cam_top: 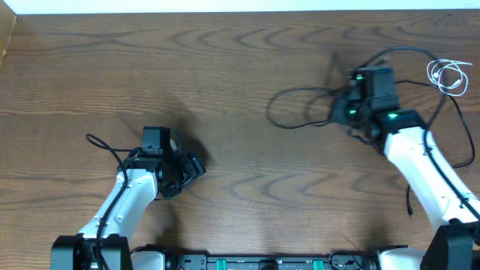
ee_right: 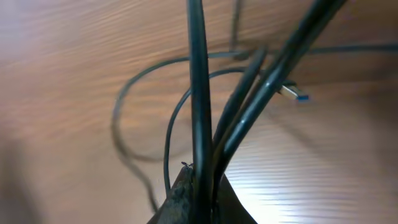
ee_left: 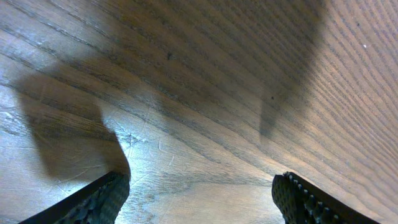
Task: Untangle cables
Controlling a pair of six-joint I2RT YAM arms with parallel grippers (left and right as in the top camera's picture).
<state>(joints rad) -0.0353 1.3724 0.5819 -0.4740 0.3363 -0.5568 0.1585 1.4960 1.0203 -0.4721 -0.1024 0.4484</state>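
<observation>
Wood-grain table (cam_top: 240,60), open wood between my arms, left claw (ee_left: 199,199) gaped wide, holding nothing, right claw (ee_right: 198,190) clamped on black cable (cam_top: 296,105) far right, white cable (cam_top: 448,76) lay coiled near the right edge.

White-shelled left arm (cam_top: 120,199) and right arm (cam_top: 420,161), black joints; green lights (cam_top: 391,116) at two o'clock; left pincer (ee_left: 200,196) pads (ee_left: 102,198) studded black.

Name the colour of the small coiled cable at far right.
White; the coiled cable shows best overhead.

Table (cam_top: 240,75) middle free — black cables (ee_right: 198,93) crowd right claw (ee_right: 198,186).
</observation>
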